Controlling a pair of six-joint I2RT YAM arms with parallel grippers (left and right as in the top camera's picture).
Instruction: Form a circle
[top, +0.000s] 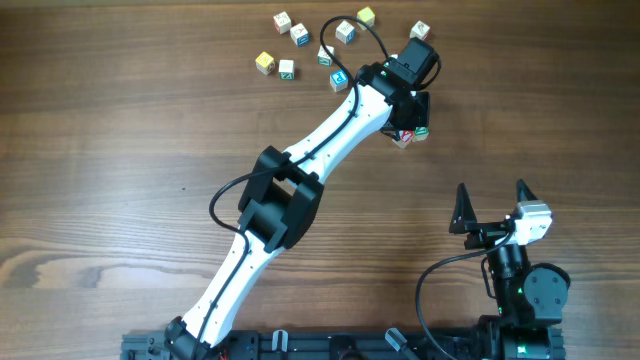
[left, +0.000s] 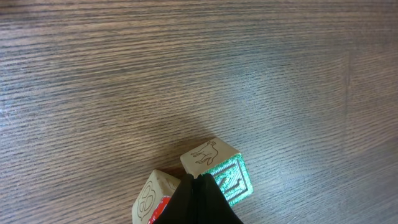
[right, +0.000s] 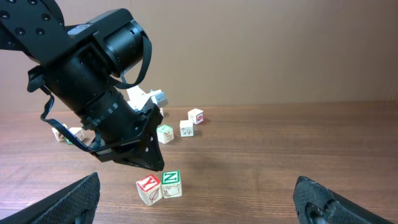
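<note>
1. Left gripper (right: 155, 164): jaws shut, tip just above two touching cubes (right: 150, 189), one red-lettered, one green.
2. Eleven loose cubes (top: 300, 34) lie scattered beyond.
3. Right gripper (top: 492, 192): jaws wide, empty.

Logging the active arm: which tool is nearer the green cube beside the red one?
Left. The left tool, shut, is right at the green cube, its tip between it and the red cube. The right tool, open, is far off, well clear of it.
</note>
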